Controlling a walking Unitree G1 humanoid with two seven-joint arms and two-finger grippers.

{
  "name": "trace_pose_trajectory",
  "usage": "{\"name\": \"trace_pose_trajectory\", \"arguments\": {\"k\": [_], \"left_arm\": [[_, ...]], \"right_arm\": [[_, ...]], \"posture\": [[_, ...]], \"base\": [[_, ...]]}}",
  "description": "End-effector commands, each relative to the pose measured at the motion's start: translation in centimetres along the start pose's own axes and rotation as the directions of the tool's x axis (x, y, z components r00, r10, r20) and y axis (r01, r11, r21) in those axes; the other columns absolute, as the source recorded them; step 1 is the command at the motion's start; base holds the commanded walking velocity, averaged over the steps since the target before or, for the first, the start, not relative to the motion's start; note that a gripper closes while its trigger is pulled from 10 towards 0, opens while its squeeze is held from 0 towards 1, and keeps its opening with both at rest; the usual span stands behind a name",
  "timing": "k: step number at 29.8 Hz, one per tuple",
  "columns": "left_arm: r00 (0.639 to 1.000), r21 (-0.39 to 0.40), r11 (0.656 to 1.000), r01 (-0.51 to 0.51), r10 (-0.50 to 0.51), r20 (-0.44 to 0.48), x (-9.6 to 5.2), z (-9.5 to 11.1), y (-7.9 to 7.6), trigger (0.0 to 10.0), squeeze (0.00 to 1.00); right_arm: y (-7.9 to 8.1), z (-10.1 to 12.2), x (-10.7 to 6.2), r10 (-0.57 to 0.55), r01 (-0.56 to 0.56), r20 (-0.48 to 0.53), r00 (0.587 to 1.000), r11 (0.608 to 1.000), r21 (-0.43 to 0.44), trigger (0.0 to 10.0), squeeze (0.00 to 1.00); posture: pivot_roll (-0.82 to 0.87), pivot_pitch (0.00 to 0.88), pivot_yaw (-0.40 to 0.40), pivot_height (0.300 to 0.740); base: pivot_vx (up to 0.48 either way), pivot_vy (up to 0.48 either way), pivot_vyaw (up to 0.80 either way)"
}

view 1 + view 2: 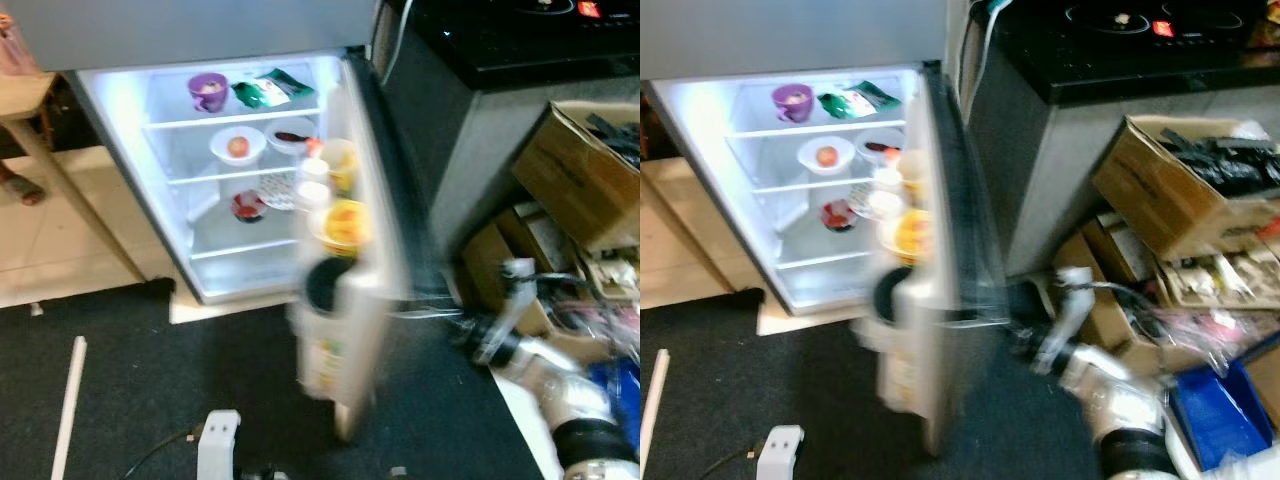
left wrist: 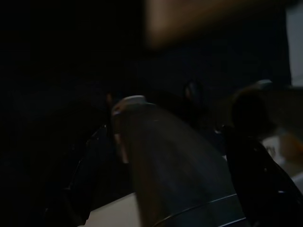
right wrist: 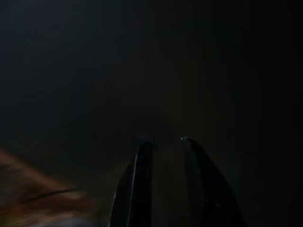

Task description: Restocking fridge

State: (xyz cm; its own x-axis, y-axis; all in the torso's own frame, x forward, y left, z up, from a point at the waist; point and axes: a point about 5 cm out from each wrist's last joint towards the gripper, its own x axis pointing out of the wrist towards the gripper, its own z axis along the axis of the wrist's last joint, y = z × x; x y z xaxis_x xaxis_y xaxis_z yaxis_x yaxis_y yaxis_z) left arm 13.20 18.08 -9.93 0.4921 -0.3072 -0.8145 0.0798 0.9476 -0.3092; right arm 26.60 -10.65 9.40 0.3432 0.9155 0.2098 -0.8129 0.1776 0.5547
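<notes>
Three lit glass shelves show inside the open grey fridge (image 1: 130, 150), which stands on the floor beside a grey counter with a black hob (image 1: 1140, 40). The top shelf carries a purple cup (image 1: 208, 90) and a green packet (image 1: 268, 90); the middle one a white bowl holding a red fruit (image 1: 237, 146). The blurred fridge door (image 1: 340, 300) holds bottles. The right gripper (image 3: 163, 144) shows its fingers narrowly parted in darkness. Left gripper fingers: cannot tell.
</notes>
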Motion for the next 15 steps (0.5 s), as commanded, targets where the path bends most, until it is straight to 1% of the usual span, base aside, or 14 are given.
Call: {"name": "trace_pose_trajectory", "arguments": {"k": [1,2,3,4,6,7,8,9,10,11,12,13,14,15], "left_arm": [[0.996,-0.02,0.999,0.025,-0.027,-0.083,-0.2,-2.4,-0.7,10.0,0.0],[0.996,-0.02,0.999,0.025,-0.027,-0.083,-0.2,-2.4,-0.7,10.0,0.0],[0.996,-0.019,0.999,0.026,-0.028,-0.084,-0.2,-2.4,-0.8,10.0,0.0],[0.996,-0.016,0.999,0.028,-0.029,-0.086,-0.2,-2.4,-0.8,10.0,0.0],[0.996,-0.016,0.999,0.028,-0.029,-0.086,-0.2,-2.4,-0.8,10.0,0.0],[0.996,-0.014,0.999,0.029,-0.03,-0.087,-0.2,-2.4,-0.8,10.0,0.0],[0.996,-0.014,1.0,0.027,-0.028,-0.086,-0.2,-2.4,-0.8,10.0,0.0],[0.996,-0.015,1.0,0.026,-0.027,-0.085,-0.2,-2.3,-0.8,10.0,0.0],[0.996,-0.016,1.0,0.024,-0.025,-0.085,-0.2,-2.3,-0.7,10.0,0.0],[0.996,-0.016,1.0,0.023,-0.024,-0.085,-0.2,-2.3,-0.7,10.0,0.0],[0.996,-0.016,1.0,0.023,-0.024,-0.085,-0.2,-2.3,-0.7,10.0,0.0],[0.996,-0.016,1.0,0.023,-0.024,-0.085,-0.2,-2.3,-0.7,10.0,0.0],[0.996,-0.016,1.0,0.023,-0.024,-0.086,-0.2,-2.4,-0.7,10.0,0.0],[0.996,-0.016,1.0,0.023,-0.025,-0.087,-0.2,-2.4,-0.7,10.0,0.0]], "right_arm": [[1.4,2.6,3.0,0.114,-0.111,0.103,0.988,0.993,-0.041,10.0,0.0],[1.4,2.6,3.0,0.114,-0.111,0.103,0.988,0.993,-0.041,10.0,0.0],[1.0,2.8,3.2,0.094,-0.089,0.117,0.989,0.995,-0.046,10.0,0.0],[-0.4,2.5,2.9,0.009,-0.004,0.118,0.993,0.999,-0.047,10.0,0.0],[-0.4,2.5,2.9,0.009,-0.004,0.118,0.993,0.999,-0.047,10.0,0.0],[-1.3,2.2,2.7,-0.043,0.048,0.112,0.993,0.998,-0.045,10.0,0.0],[-3.7,1.2,1.4,-0.224,0.229,0.082,0.971,0.972,-0.06,10.0,0.0],[-4.6,0.4,0.4,-0.327,0.33,0.046,0.944,0.941,-0.071,10.0,0.0],[-5.5,-0.4,-0.9,-0.441,0.441,0.017,0.897,0.893,-0.089,10.0,0.0],[-6.0,-1.5,-2.7,-0.562,0.557,-0.033,0.827,0.825,-0.095,10.0,0.0],[-6.0,-1.5,-2.7,-0.562,0.557,-0.033,0.827,0.825,-0.095,10.0,0.0],[-6.0,-1.8,-3.1,-0.582,0.577,-0.044,0.812,0.811,-0.094,10.0,0.0],[-6.5,-2.8,-4.5,-0.659,0.652,-0.075,0.749,0.752,-0.097,10.0,0.0],[-6.8,-3.5,-5.5,-0.709,0.702,-0.096,0.699,0.705,-0.1,10.0,0.0]], "posture": [[-0.02,0.066,-0.017,0.74],[-0.02,0.066,-0.017,0.74],[-0.02,0.066,-0.017,0.74],[-0.02,0.063,-0.017,0.74],[-0.02,0.063,-0.017,0.74],[-0.02,0.063,-0.017,0.74],[-0.02,0.064,-0.021,0.74],[-0.02,0.064,-0.021,0.74],[-0.02,0.064,-0.021,0.74],[-0.02,0.064,-0.021,0.74],[-0.02,0.064,-0.021,0.74],[-0.02,0.064,-0.021,0.74],[-0.02,0.069,-0.019,0.74],[-0.02,0.069,-0.019,0.74]], "base": [[0.0,0.0,0.0],[0.0,0.0,0.0],[0.0,0.0,0.0],[0.0,0.0,0.0],[0.0,0.0,0.0],[0.0,0.0,0.0],[0.0,0.0,0.0],[0.0,0.0,0.0],[0.0,0.0,0.0],[0.0,0.0,0.0],[0.0,0.0,0.0],[0.0,0.0,0.0],[0.0,0.0,0.0],[0.0,0.0,0.0]]}}
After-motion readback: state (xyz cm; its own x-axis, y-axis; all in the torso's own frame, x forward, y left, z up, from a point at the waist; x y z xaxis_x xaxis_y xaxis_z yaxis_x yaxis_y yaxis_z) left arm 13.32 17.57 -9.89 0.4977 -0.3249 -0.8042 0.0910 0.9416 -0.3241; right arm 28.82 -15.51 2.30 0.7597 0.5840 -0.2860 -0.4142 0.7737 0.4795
